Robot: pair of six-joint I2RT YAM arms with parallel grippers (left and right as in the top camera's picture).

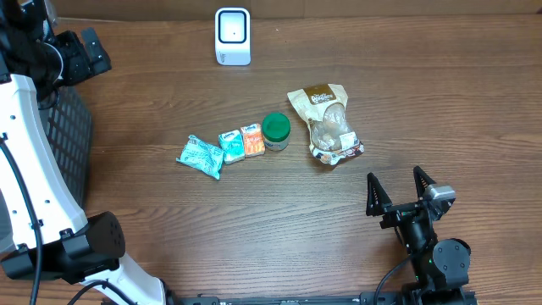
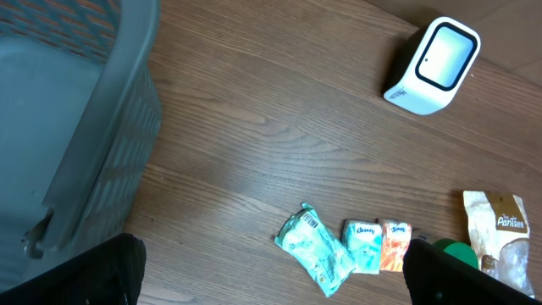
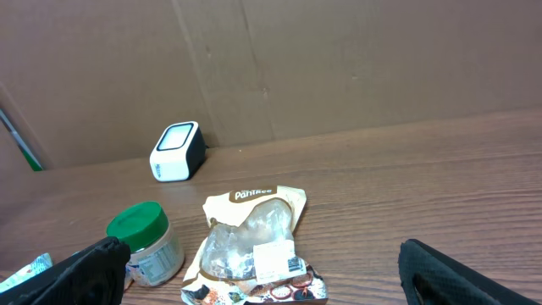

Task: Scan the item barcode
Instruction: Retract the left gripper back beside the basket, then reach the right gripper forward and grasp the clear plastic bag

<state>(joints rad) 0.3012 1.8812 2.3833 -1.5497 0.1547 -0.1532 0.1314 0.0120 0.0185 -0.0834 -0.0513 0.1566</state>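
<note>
A white barcode scanner (image 1: 233, 36) stands at the back of the table, its window facing the front. Below it lie, in a row, a teal packet (image 1: 201, 156), a teal tissue pack (image 1: 231, 146), an orange tissue pack (image 1: 252, 141), a green-lidded jar (image 1: 276, 131) and a clear snack bag (image 1: 327, 124). The bag's barcode label (image 3: 286, 263) faces up. My right gripper (image 1: 394, 175) stands open near the front edge, right of the bag and touching nothing. My left gripper (image 2: 271, 284) is open and empty, high above the table near the basket, looking down on the teal packet (image 2: 315, 248).
A grey slatted basket (image 1: 72, 135) stands on the table's left side, close under my left arm. A brown cardboard wall (image 3: 339, 68) closes off the back of the table behind the scanner (image 3: 177, 152).
</note>
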